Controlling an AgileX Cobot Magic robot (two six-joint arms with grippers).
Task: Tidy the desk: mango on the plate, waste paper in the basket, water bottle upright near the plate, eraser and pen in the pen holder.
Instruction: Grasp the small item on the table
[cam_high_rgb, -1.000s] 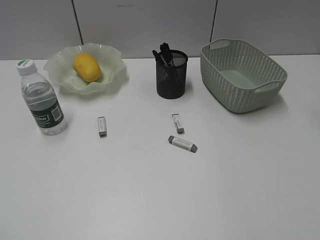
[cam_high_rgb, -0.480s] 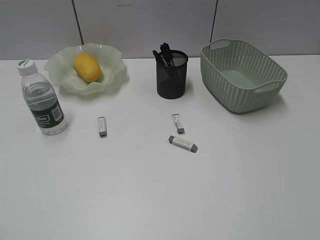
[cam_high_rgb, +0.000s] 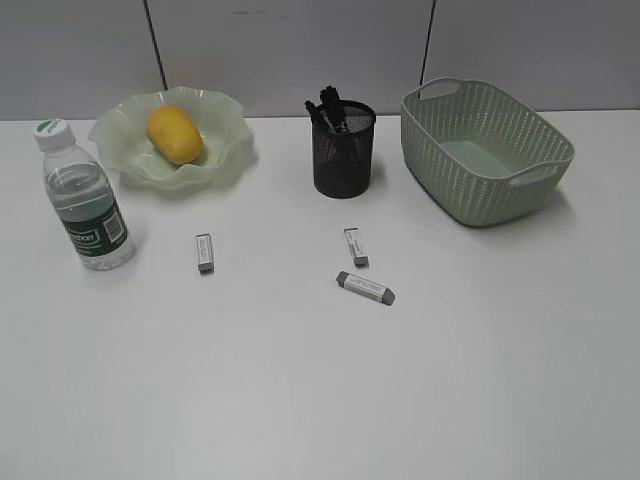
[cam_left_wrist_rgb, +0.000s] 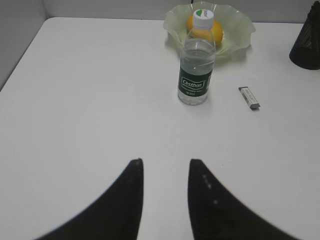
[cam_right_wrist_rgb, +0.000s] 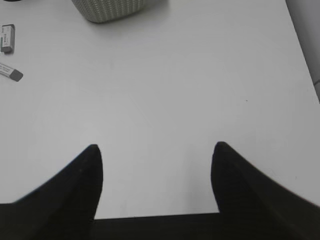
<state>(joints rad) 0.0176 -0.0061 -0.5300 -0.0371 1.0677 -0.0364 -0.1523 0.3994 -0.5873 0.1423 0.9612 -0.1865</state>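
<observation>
Nothing moved: mango in plate, pens in holder, both tools released.

This looks like an office or a test room made to look like a desk. The worktop is plain, white and smooth. Behind it stand grey wall panels with dark lines between them, like office dividers. Desk things sit here: a black mesh pen holder full of pens, and three small erasers lying flat. A green basket stands near the back.
</observation>
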